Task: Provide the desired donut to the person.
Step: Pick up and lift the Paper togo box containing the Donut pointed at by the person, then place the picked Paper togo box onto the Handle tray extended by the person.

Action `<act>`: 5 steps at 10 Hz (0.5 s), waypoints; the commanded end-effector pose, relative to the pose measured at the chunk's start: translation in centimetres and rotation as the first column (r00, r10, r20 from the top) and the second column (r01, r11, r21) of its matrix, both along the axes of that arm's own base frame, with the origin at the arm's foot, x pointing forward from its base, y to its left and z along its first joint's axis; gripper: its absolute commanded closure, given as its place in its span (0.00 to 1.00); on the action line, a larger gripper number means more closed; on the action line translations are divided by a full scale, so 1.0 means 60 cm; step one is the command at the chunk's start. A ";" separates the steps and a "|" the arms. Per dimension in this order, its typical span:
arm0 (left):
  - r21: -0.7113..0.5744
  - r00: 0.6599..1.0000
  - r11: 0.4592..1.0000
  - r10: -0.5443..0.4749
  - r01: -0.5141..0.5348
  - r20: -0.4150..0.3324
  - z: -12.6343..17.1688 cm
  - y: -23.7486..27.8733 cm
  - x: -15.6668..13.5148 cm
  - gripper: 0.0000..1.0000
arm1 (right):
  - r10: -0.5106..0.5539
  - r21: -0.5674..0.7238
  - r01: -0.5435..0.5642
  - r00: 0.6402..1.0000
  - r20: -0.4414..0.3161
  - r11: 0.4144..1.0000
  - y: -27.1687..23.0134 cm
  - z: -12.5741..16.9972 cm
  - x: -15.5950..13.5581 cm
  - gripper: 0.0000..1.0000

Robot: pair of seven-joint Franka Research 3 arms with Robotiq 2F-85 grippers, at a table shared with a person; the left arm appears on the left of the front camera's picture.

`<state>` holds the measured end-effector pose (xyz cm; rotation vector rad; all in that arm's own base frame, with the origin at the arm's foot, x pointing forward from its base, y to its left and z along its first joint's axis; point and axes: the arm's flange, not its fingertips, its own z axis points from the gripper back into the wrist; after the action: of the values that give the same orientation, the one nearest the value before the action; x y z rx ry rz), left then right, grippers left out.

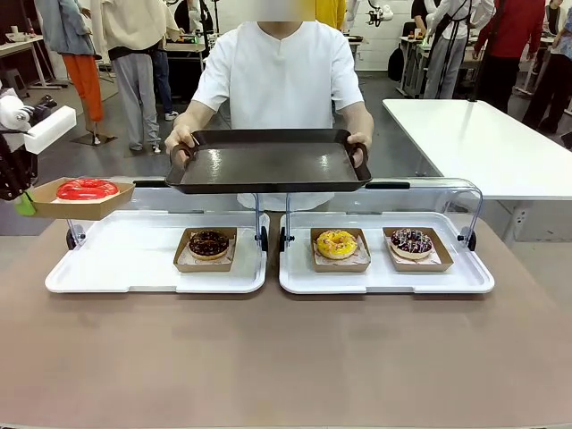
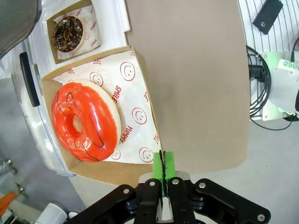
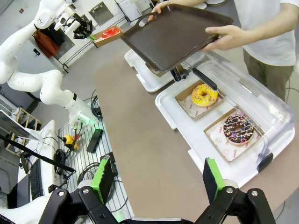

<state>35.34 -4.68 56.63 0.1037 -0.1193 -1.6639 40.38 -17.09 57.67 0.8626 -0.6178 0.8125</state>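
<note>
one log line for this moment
left gripper: shut on red donut box, held aloft | right gripper: open, empty | person: holding dark tray out

The front camera sat on the robot's side of the long brown surface (image 1: 286, 357), facing across it at the person in a white short-sleeved top (image 1: 279, 71). The left wrist camera looked down from very close on the glossy red-iced ring donut (image 2: 84, 122) in its brown cardboard tray (image 2: 107, 172). The right wrist camera hung higher and farther off, looking slantwise over the surface. It and the front view both took in the dark rectangular serving tray (image 1: 268, 165) and that donut.
</note>
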 end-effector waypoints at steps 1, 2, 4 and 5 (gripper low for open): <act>0.004 1.000 1.000 0.008 -0.008 0.018 -0.002 -0.001 -0.004 1.00 | 0.002 0.005 -0.002 1.000 0.002 1.000 0.001 -0.001 -0.001 0.00; 0.004 1.000 1.000 0.008 -0.008 0.018 -0.002 -0.001 -0.004 1.00 | 0.002 0.005 -0.002 1.000 0.002 1.000 0.001 -0.001 -0.001 0.00; 0.004 1.000 1.000 0.008 -0.008 0.018 -0.002 -0.001 -0.004 1.00 | 0.002 0.005 -0.002 1.000 0.002 1.000 0.001 -0.001 -0.001 0.00; 0.004 1.000 1.000 0.008 -0.008 0.018 -0.002 -0.001 -0.004 1.00 | 0.002 0.005 -0.002 1.000 0.002 1.000 0.001 -0.001 -0.001 0.00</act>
<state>35.34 -4.67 56.63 0.1037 -0.1193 -1.6638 40.38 -17.09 57.67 0.8626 -0.6178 0.8125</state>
